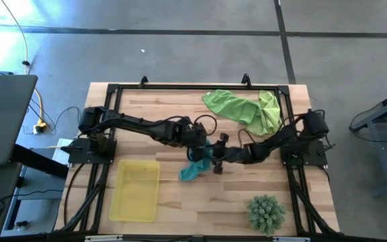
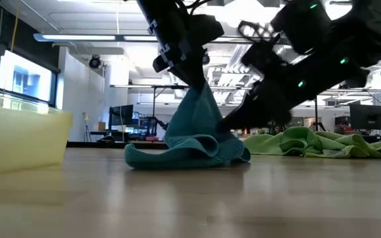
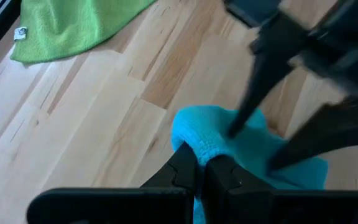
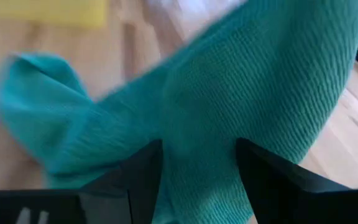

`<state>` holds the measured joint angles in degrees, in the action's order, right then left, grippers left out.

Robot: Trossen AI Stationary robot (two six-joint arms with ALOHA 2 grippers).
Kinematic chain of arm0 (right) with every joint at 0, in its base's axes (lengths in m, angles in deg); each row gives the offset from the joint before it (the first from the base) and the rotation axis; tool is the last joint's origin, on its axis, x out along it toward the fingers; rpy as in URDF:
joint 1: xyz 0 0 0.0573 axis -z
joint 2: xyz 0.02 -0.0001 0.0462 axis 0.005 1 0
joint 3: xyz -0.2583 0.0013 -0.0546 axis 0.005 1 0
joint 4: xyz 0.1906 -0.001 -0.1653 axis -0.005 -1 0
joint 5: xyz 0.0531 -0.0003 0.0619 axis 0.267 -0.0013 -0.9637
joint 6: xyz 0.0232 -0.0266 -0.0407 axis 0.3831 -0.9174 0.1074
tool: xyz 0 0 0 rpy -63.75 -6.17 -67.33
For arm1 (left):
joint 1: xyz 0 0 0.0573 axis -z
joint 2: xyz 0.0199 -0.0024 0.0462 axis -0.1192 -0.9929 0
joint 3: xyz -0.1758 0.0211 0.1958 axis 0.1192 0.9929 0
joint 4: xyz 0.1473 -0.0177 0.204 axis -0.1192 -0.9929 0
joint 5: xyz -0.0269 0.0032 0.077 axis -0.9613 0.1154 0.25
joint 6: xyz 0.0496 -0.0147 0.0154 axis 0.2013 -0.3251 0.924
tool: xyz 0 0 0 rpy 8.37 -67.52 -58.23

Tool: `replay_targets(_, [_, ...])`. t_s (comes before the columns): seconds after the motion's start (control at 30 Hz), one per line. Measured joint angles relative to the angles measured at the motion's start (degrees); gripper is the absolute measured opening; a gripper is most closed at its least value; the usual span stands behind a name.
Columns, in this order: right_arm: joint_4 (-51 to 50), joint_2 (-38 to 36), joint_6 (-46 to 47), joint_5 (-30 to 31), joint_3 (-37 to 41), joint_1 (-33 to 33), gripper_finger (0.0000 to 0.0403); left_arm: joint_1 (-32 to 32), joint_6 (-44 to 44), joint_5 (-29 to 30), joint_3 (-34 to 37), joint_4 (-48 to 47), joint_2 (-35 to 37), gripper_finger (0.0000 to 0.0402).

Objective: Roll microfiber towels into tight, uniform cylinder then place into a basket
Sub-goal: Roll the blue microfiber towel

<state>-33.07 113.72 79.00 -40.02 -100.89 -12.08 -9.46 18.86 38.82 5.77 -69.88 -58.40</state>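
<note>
Hidden and cut off from where I sit

In my right wrist view the teal towel (image 4: 229, 106) fills the picture, blurred and running off the edges, covering the table behind it. From the low camera the basket (image 2: 18, 135) is cut by the picture's edge, and both arms leave the frame overhead, so I cannot follow them.

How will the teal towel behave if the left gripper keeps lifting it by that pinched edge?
Probably floppy: pinched by the shut left gripper, the teal towel hangs in a peak while its lower folds pool on the table. It likely drapes rather than holds shape. The open right gripper straddles its fabric.
</note>
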Motion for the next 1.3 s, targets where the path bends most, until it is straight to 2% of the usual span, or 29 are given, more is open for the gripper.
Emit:
replay_targets(0.23, [-17.4,-0.2,-0.6,13.9,-4.3,0.2,0.0199,1.1,0.0,-1.1,0.0,-3.6,0.0,0.0])
replay_targets(0.4, [-18.7,-2.7,-8.3,23.1,-4.7,0.3,0.0199,1.6,-0.5,-1.2,0.0,-4.9,0.0,0.0])
replay_targets(0.47, [-18.7,-4.3,-10.2,24.4,-4.7,0.3,0.0199,1.6,-0.5,-1.3,0.0,-5.1,0.0,0.0])
replay_targets(0.67, [-18.8,-10.8,-8.8,19.2,-4.7,-0.5,0.0199,1.6,-2.1,-2.3,0.0,-5.3,0.0,0.0])
replay_targets(0.83, [-19.3,-15.7,-6.2,17.0,-4.7,-1.1,0.0199,1.8,-2.2,-11.0,0.0,-5.0,0.0,0.0])
replay_targets(0.9, [-19.0,-16.9,-0.4,11.1,-4.7,-1.0,0.0199,2.1,-2.1,-11.8,0.0,-4.7,0.0,0.0])
replay_targets(1.0, [-17.3,-16.7,7.8,-1.3,-4.7,-1.0,0.0199,2.5,-2.1,-11.8,0.0,-4.2,0.0,0.0])
replay_targets(1.07, [-15.3,-15.4,9.5,-4.6,-4.7,-1.4,0.0199,2.7,-2.4,-11.9,0.0,-3.2,0.0,0.0])
replay_targets(1.2, [-11.8,-11.9,6.0,-3.6,-4.7,-3.7,0.0199,2.7,-2.6,-12.0,0.0,-0.2,0.1,0.0])
replay_targets(1.3, [-9.6,-9.4,3.1,3.1,-4.7,-5.5,0.0199,2.7,-3.0,-13.0,0.0,0.6,0.1,0.0])
